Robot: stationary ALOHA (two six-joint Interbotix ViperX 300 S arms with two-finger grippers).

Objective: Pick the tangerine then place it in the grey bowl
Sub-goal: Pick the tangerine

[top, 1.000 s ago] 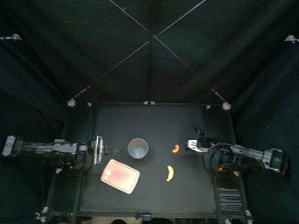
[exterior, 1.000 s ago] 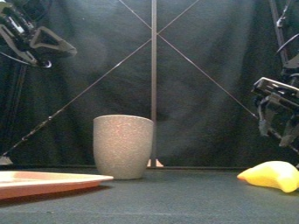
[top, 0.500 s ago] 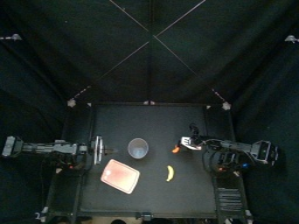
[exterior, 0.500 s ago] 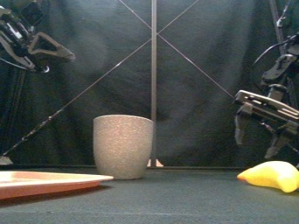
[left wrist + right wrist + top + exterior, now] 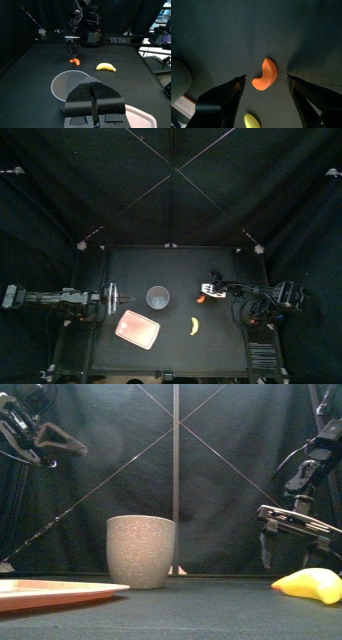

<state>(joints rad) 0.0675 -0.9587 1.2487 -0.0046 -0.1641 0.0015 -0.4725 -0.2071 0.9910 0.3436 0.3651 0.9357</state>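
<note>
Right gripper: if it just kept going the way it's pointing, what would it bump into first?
Probably the orange tangerine piece: in the right wrist view it lies on the table straight ahead of the right gripper, framed by its open jaws. How far off it lies is unclear.

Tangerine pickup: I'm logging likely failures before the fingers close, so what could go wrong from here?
1. The tangerine is a small curved wedge lying flat between the right gripper's open fingers; closing too high, they might slip over it or flick it away.
2. The grey bowl stands tall, so a low carry could strike its wall and tip it.
The left gripper, shut, rests left of the bowl, apart from it.
</note>
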